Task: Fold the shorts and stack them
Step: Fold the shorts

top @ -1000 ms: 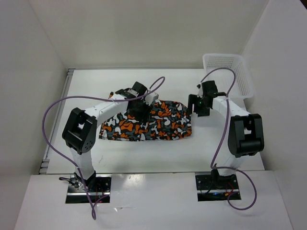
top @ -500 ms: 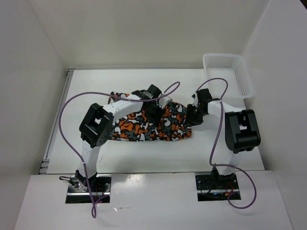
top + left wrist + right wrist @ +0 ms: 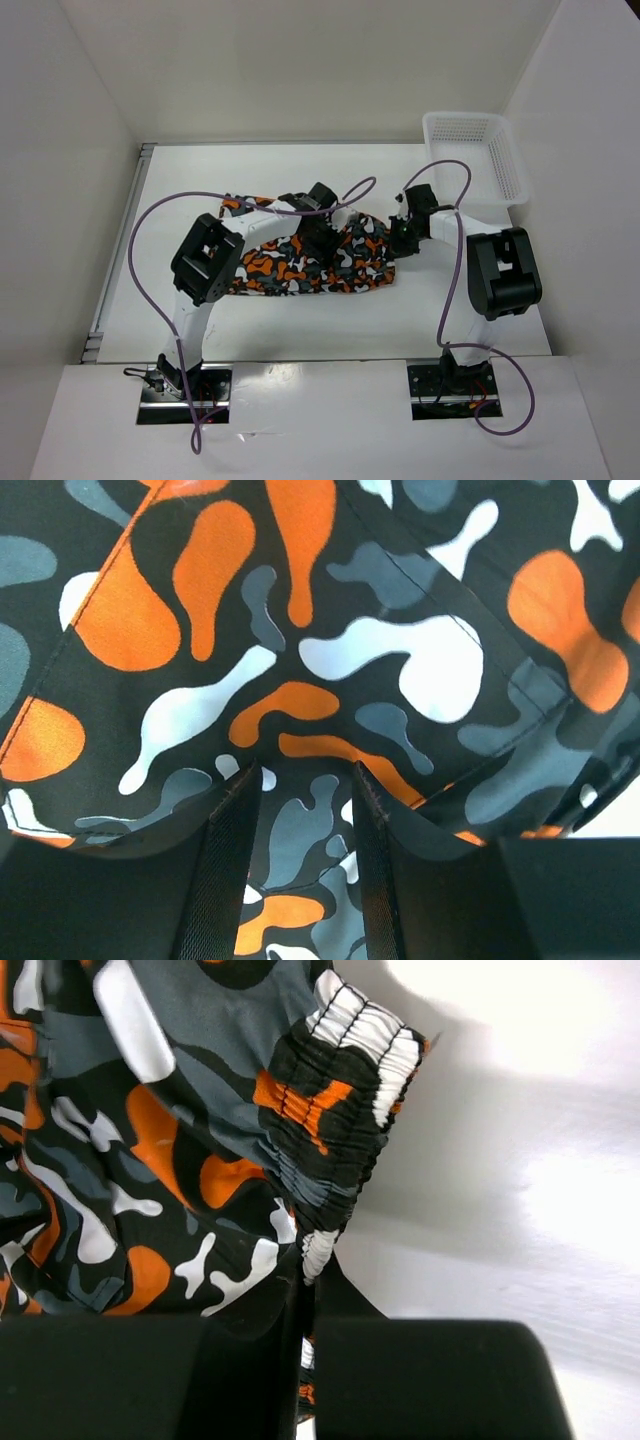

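Shorts (image 3: 300, 272) bunched rightward | left fingers (image 3: 225, 870) part open on shorts, right fingers (image 3: 430, 1380) clamp shorts | basket (image 3: 505, 165) far-right

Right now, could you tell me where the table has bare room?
Free: the table strip between the orange camouflage cloth shorts and the arm bases, and another behind the shorts. Crowded: the middle, where left gripper is part open on the shorts and right gripper holds them; a white plastic mesh basket fills the far right corner.
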